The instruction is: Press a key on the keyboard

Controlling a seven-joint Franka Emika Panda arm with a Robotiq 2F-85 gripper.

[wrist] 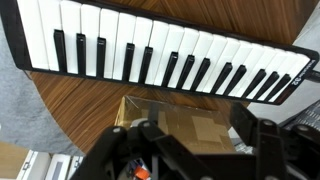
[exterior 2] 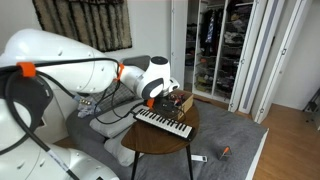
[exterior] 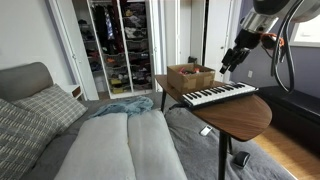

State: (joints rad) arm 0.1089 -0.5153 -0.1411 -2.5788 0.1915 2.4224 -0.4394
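**Bedroom scene, arm over side table.** The grey bed [exterior: 120,145], the largest item, lies low and well away from the gripper [exterior: 229,62]. The white arm [exterior 2: 60,70] reaches in from behind the gripper and holds it above a round wooden table [exterior: 245,118]. The keyboard [wrist: 150,45] has a row of white and black keys. It lies flat on the table, below the gripper and just ahead of the fingertips in the wrist view, and the gripper hangs clear above it. A brown cardboard box [wrist: 195,128] sits on the table off to the side of the gripper, just beside the keyboard. The fingers [wrist: 130,152] stand spread apart and hold nothing, with the box showing between them.
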